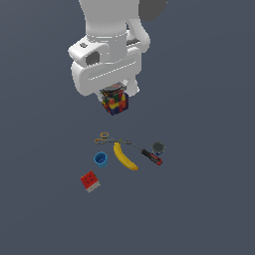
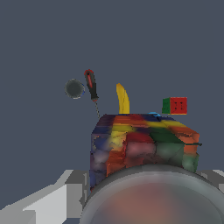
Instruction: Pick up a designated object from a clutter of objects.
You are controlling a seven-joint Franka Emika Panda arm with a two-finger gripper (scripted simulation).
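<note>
With my gripper [image 1: 114, 95] pinching the multicoloured cube [image 1: 115, 102] high above the banana [image 1: 124, 157] and clutter, the lift looks done; next I need only hold steady.

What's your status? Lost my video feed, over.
End effector shut on multicoloured cube, raised above the clutter. Banana, screwdriver below. Nothing in the way.

From my remote seat this was plainly a simulator scene, not any real room: a flat, featureless grey-blue floor [image 1: 209, 209] ran everywhere, with no walls or furniture, and the banana [image 1: 124, 157] and red cube [image 1: 90, 181] looked like low-detail renders.
</note>
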